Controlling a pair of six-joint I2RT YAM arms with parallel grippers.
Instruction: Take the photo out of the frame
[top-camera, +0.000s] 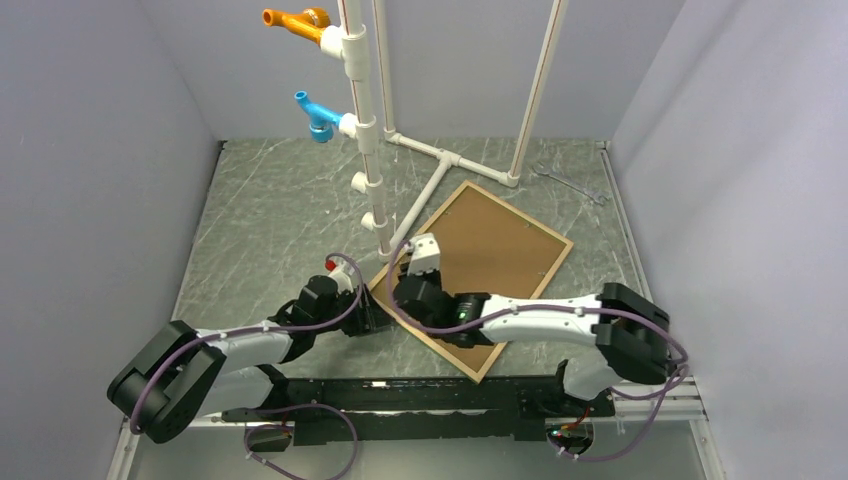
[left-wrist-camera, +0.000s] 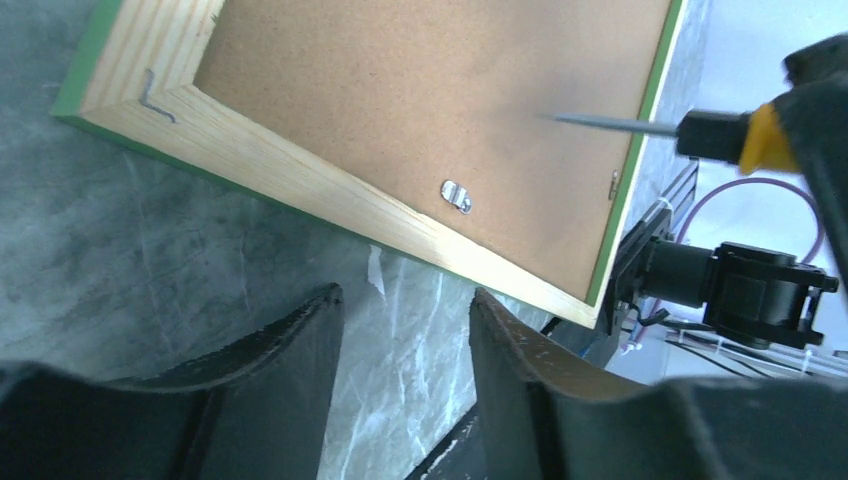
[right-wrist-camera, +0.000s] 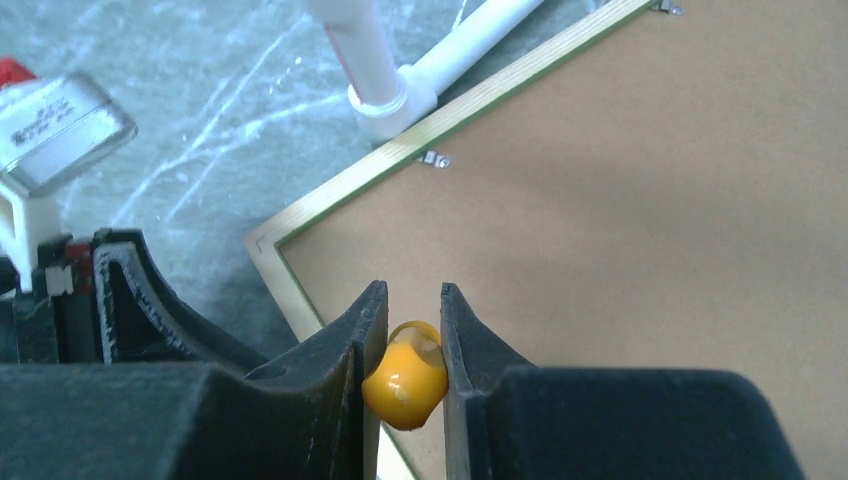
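The frame (top-camera: 520, 212) lies face down on the table, its pale wood back and green edges showing. The brown backing board (top-camera: 495, 255) fills it and hides the photo. A small metal clip (left-wrist-camera: 456, 195) sits on the board by the rail (left-wrist-camera: 330, 190). My right gripper (right-wrist-camera: 412, 300) is shut on a yellow screwdriver handle (right-wrist-camera: 405, 375) above the board (right-wrist-camera: 600, 220). The grey shaft (left-wrist-camera: 610, 122) points across the board. My left gripper (left-wrist-camera: 405, 300) is open and empty over bare table just off the frame's near-left rail, close to the right gripper (top-camera: 405, 275).
A white pipe stand (top-camera: 375, 130) with an orange fitting (top-camera: 300, 22) and a blue fitting (top-camera: 318, 115) stands at the frame's far-left corner, its foot (right-wrist-camera: 400, 85) touching the rail. A metal wrench (top-camera: 570, 183) lies at the back right. Grey walls enclose three sides.
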